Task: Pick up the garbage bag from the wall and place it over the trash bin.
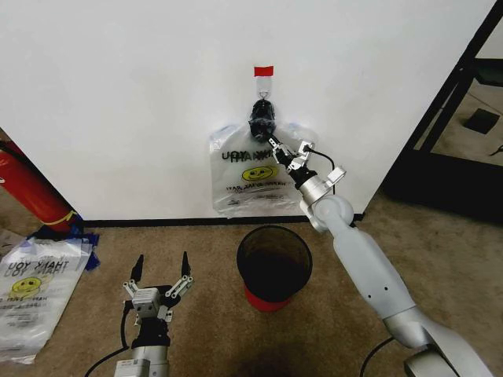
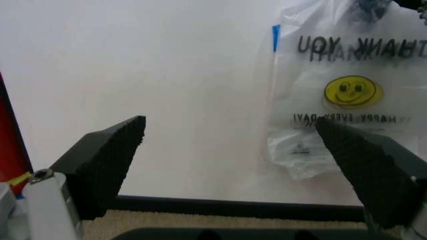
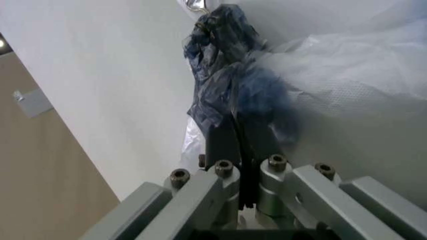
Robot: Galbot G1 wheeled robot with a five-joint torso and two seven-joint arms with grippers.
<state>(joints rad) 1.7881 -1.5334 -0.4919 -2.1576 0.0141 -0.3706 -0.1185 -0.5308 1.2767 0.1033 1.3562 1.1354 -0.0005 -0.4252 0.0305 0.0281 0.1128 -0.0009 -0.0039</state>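
At the wall (image 1: 118, 94), right gripper (image 1: 274, 145) was clamped on the bunched blue handles of the garbage bag (image 1: 255, 177), which hung from the clear hook (image 1: 262, 106) under the red tape (image 1: 263, 71). Left gripper (image 1: 161, 276) sat well above the carpet, fingers spread wide, holding nothing; trash bin (image 1: 273, 267) stood directly below the bag.

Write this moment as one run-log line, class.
right gripper: shut on garbage bag handles, just below wall hook | left gripper: open, idle, raised | trash bin: unlined, under bag
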